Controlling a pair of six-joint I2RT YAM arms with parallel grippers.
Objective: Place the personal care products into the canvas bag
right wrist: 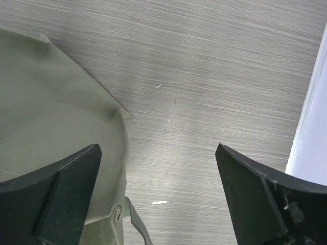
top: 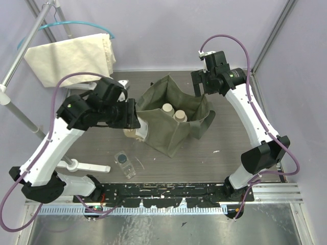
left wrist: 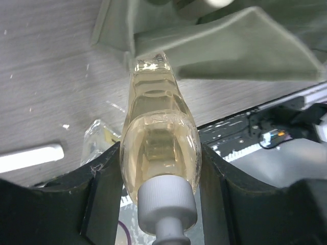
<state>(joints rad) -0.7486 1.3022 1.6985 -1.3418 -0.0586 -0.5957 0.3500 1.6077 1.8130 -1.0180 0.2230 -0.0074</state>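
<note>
Bottle held, not yet bagged. Left pincer point(left wrist: 159, 153) is clamped on the amber bottle point(left wrist: 153, 102) down by its white cap point(left wrist: 166, 204), with the body pointing toward the green bag point(top: 176, 135). In the top view the bottle sits against the bag's left wall, centre-left of frame, short of the mouth. Judgement: gripping at the cap end leaves the body free to go in first.

A cream-capped bottle point(top: 167, 107) and a second bottle point(top: 179, 116) stand upright inside the bag. Clear bottle point(top: 124, 162) stands on the counter point(top: 230, 148), lower left of the bag, apart from both arms.

Right pincer point(right wrist: 157, 150) is spread wide and empty, hanging beside the bag's upper-right corner. It may be there to steady the rim, or only to stay clear.
</note>
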